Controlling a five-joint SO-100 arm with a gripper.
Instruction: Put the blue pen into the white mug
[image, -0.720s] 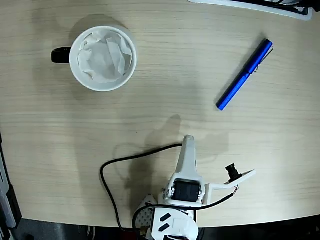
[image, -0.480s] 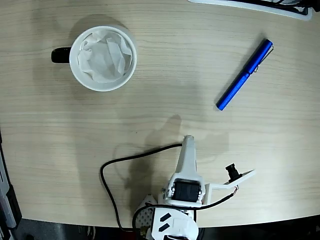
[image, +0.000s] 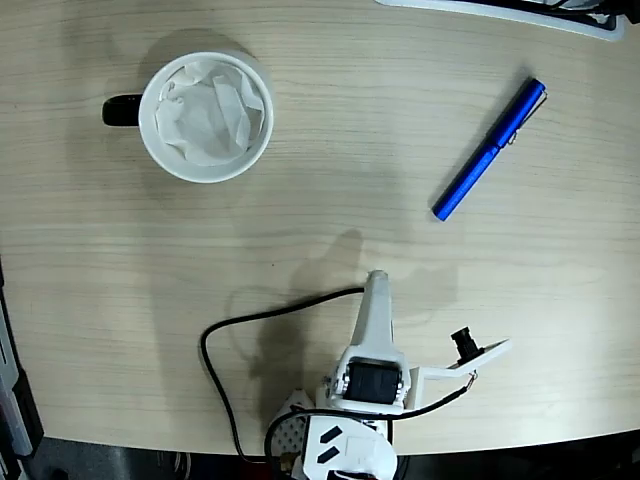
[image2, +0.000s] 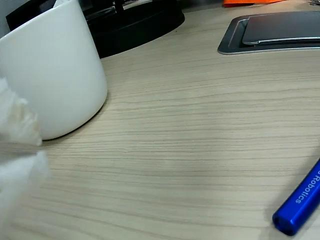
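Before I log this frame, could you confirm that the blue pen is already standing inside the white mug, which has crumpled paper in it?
Not quite. The blue pen lies flat on the table, well to the right of the white mug, as the fixed view shows. The mug does hold crumpled paper.

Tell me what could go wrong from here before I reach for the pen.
1. The blue pen lies flat and slanted on the table, well away from the arm; a round, glossy barrel may roll or slip from the jaws.
2. Crumpled paper fills the white mug, so the pen might sit on top and tip out.
3. The black cable loops beside the arm's base and could snag.
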